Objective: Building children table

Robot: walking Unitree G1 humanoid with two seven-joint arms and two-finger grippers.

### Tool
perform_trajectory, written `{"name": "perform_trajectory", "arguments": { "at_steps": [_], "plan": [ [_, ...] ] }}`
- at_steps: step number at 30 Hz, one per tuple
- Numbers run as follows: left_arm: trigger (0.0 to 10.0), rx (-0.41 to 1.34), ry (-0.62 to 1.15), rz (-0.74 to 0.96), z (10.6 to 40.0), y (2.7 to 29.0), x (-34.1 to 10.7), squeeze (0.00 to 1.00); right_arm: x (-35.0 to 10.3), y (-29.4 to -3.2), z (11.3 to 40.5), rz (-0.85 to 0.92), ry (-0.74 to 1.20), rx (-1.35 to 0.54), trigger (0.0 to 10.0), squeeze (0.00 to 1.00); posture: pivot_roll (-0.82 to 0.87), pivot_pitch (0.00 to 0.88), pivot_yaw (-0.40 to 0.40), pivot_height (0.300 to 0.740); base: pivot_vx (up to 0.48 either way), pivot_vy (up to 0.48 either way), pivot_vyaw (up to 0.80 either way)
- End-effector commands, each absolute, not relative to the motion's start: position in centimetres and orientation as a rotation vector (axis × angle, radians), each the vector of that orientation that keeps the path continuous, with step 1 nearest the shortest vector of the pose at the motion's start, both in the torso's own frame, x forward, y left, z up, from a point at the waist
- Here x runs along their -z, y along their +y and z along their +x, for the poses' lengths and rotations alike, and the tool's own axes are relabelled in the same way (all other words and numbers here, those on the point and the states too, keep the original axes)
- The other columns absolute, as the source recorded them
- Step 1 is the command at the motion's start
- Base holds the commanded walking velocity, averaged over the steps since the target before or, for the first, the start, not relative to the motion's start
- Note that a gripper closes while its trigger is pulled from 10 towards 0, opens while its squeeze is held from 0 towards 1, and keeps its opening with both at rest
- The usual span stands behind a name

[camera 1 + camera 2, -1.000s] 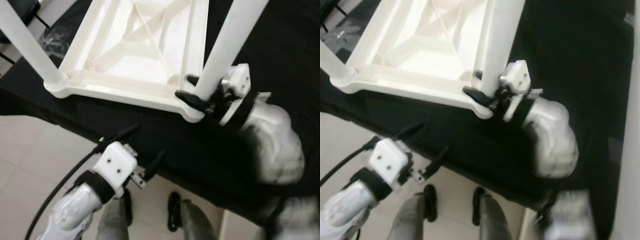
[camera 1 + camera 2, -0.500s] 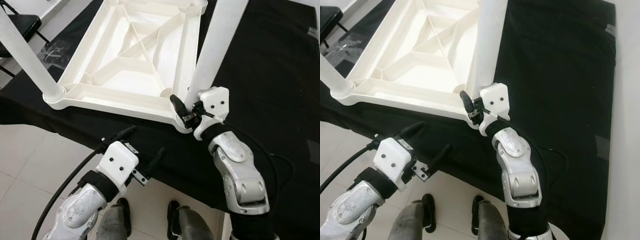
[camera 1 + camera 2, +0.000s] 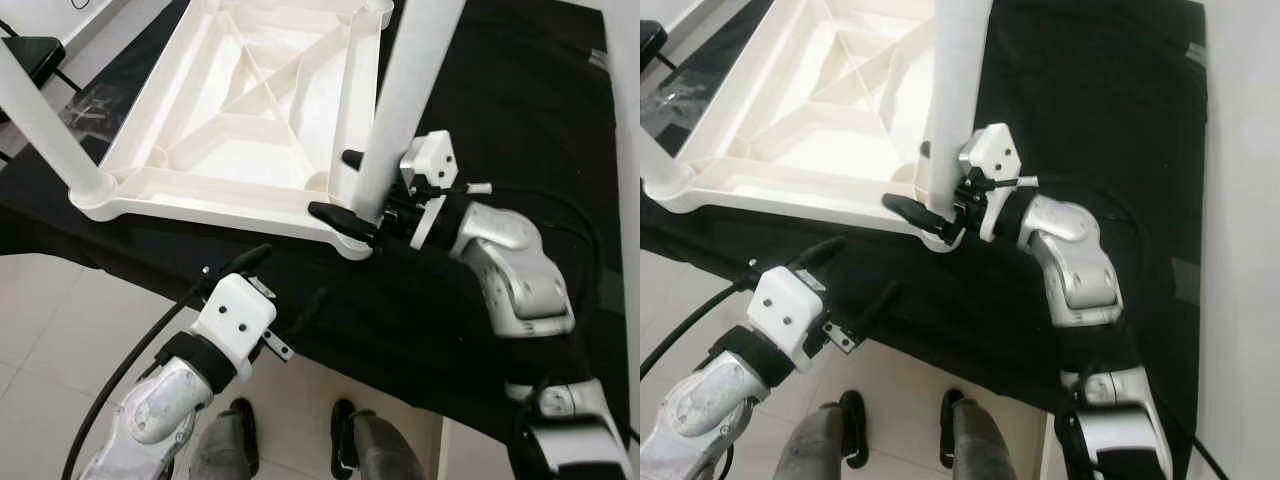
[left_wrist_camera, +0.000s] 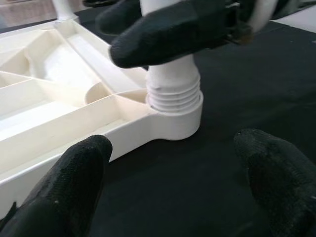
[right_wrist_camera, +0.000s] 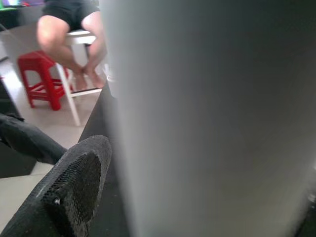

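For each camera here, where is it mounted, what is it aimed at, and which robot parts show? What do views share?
Left and right eye views: on the head, looking down at the upturned white table top on black cloth; both arms and feet show.
Left wrist view: along the open left gripper toward the threaded corner socket.
Right wrist view: pressed against the white leg; one finger shows, a seated person beyond.
Shared: that leg, gripped by the right gripper.

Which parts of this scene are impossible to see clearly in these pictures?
1. Top of the white leg: cut by the upper edge in both eye views.
2. Tabletop's far corners: cut by the upper edge in the eye views.
3. How deep the leg's thread sits in its socket: hidden inside the socket, left wrist view.
4. Seated person: blurred, cut by the edge, right wrist view.
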State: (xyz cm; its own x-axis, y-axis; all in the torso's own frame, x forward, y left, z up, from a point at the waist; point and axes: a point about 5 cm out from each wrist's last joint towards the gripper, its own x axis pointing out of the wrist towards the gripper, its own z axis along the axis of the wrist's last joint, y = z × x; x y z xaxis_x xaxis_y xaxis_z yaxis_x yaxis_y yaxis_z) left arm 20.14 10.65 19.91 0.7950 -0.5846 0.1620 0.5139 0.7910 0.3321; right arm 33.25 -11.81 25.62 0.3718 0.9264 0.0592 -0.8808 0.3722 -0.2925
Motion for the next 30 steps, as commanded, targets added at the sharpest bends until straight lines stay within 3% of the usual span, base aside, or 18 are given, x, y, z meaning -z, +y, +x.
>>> {"name": "perform_trajectory", "arguments": {
  "at_steps": [1,2,3,4,5,9,19,25,26,27,28,29,30],
  "plan": [
    [10.0,0.620,-0.247,0.278,19.9,10.3,-19.5,0.00,-25.8,-11.0,33.5,-0.239,-0.233,-1.275,10.0,0.00,0.12,0.276,-0.099,0.740,0.000,0.000,0.00],
    [10.0,0.619,-0.248,0.278,19.9,10.3,-19.5,0.00,-25.9,-10.9,33.7,-0.241,-0.230,-1.298,9.5,0.00,0.12,0.276,-0.099,0.740,0.000,0.000,0.00],
    [10.0,0.617,-0.250,0.280,20.0,10.3,-19.5,0.00,-25.9,-10.8,33.8,-0.244,-0.217,-1.339,6.1,0.00,0.12,0.275,-0.104,0.740,0.000,0.000,0.00],
    [10.0,0.617,-0.250,0.280,20.0,10.3,-19.5,0.00,-25.9,-10.8,33.8,-0.244,-0.217,-1.339,6.1,0.00,0.12,0.275,-0.104,0.740,0.000,0.000,0.00],
    [10.0,0.612,-0.257,0.271,20.0,10.4,-19.7,0.00,-25.9,-10.8,34.0,-0.246,-0.204,-1.381,0.0,0.00,0.12,0.274,-0.107,0.740,0.000,0.000,0.00],
    [10.0,0.598,-0.277,0.249,20.2,10.5,-20.3,0.00,-26.1,-10.9,34.7,-0.229,-0.196,-1.453,0.0,0.00,0.12,0.272,-0.108,0.740,0.000,0.000,0.00],
    [10.0,0.612,-0.268,0.255,20.0,10.2,-19.9,0.00,-26.0,-12.6,35.4,-0.190,-0.220,-1.415,0.0,0.00,0.10,0.271,-0.106,0.740,0.000,0.000,0.00],
    [10.0,0.624,-0.242,0.257,19.8,10.4,-19.5,0.00,-22.9,-14.2,34.6,-0.157,-0.211,-0.971,0.0,0.00,0.08,0.297,-0.087,0.740,0.000,0.000,0.00],
    [10.0,0.624,-0.242,0.257,19.8,10.4,-19.5,0.00,-22.9,-14.2,34.6,-0.157,-0.211,-0.971,0.0,0.00,0.08,0.297,-0.087,0.740,0.000,0.000,0.00],
    [10.0,0.625,-0.239,0.256,19.8,10.5,-19.5,0.00,-22.2,-14.0,34.4,-0.126,-0.204,-0.827,0.0,0.00,0.08,0.298,-0.085,0.740,0.000,0.000,0.00],
    [10.0,0.625,-0.237,0.255,19.9,10.6,-19.5,0.00,-20.5,-13.8,34.0,-0.174,-0.142,-0.503,0.0,0.00,0.06,0.303,-0.078,0.740,0.000,0.000,0.00],
    [10.0,0.625,-0.237,0.255,19.9,10.6,-19.5,0.00,-20.5,-13.8,34.0,-0.174,-0.142,-0.503,0.0,0.00,0.06,0.303,-0.078,0.740,0.000,0.000,0.00],
    [10.0,0.625,-0.236,0.254,19.9,10.7,-19.5,0.00,-18.9,-13.5,32.5,-0.178,-0.082,-0.331,0.0,0.00,0.05,0.309,-0.082,0.740,0.000,0.000,0.00]
  ]
}}
